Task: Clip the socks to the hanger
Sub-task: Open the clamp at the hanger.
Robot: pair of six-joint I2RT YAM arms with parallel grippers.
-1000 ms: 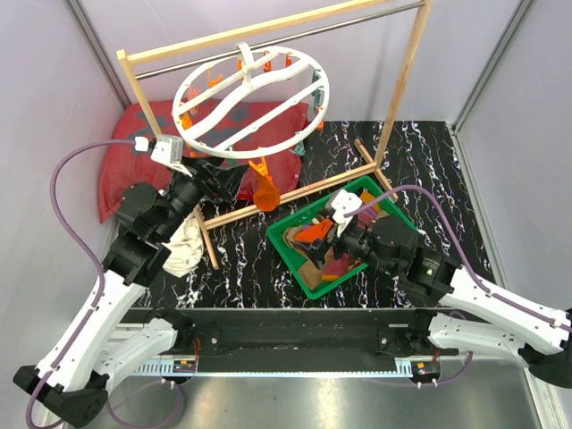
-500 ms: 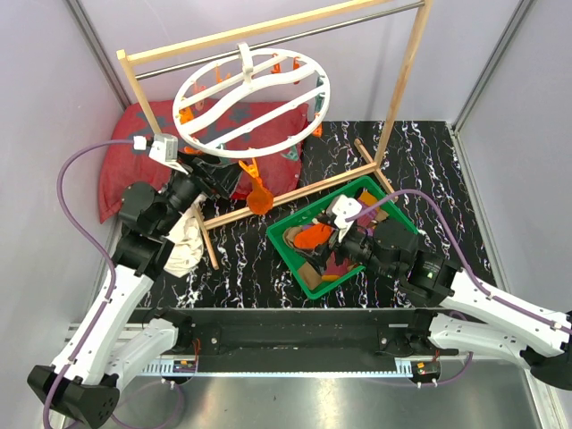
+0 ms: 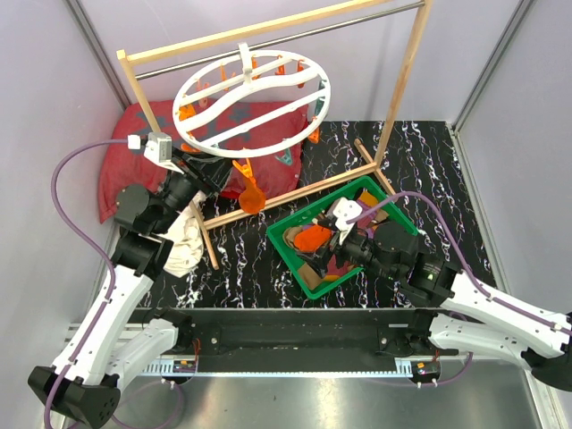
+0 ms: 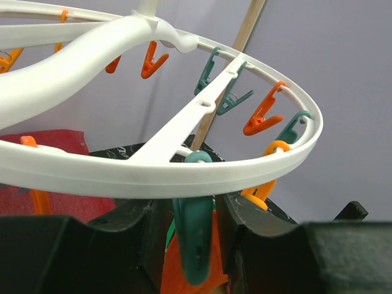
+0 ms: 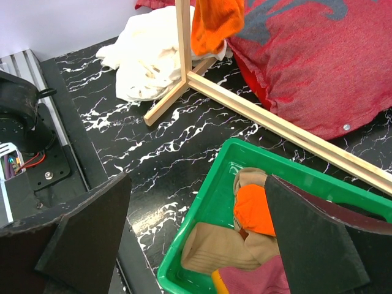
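We find left fingers [image 4: 131, 245] narrow around a smooth teal clip [image 4: 193, 245] on the hanger [image 4: 184, 174], contact uncertain; right fingers [image 5: 86, 233] wide, empty, above soft socks [image 5: 254, 211].

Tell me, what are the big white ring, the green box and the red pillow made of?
The white ring looks like hard plastic: it is smooth, slightly shiny and moulded in flowing curves. The green box seems to be plastic too, with glossy walls and a rounded rim. The red pillow looks like woven cloth: it is dull and wrinkly with a stitched edge, and is probably soft.
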